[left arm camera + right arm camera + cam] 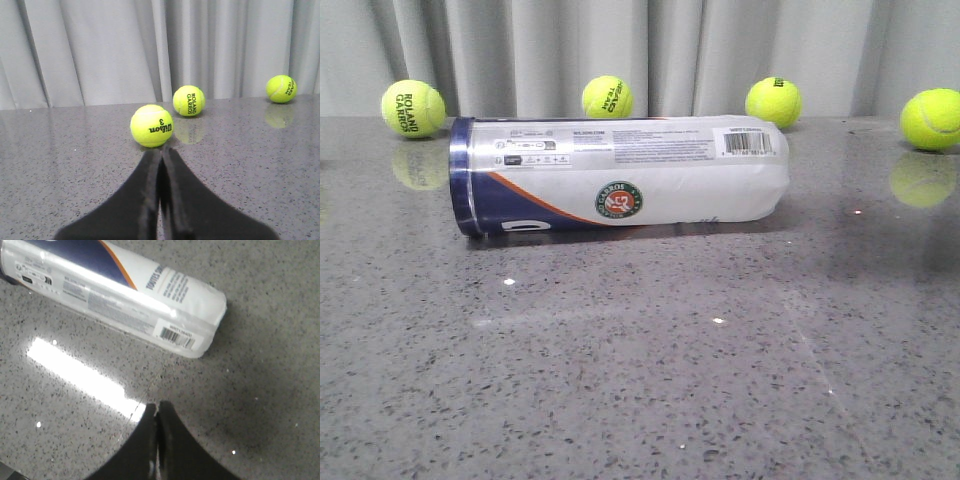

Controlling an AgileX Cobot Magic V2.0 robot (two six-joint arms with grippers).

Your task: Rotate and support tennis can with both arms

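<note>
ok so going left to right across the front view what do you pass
Roland Garros ball → tennis can lying on its side, navy band to the left → Wilson ball → far-right ball. The Head Team ball sits behind the can's span, so I leave it out.

My front camera sat low, looking forward over the table (pixel 640 380) toward the curtain (pixel 670 50). My left wrist camera also faced that curtain, low. My right wrist camera looked steeply down, sharing the tennis can (pixel 620 175) with front.
</note>
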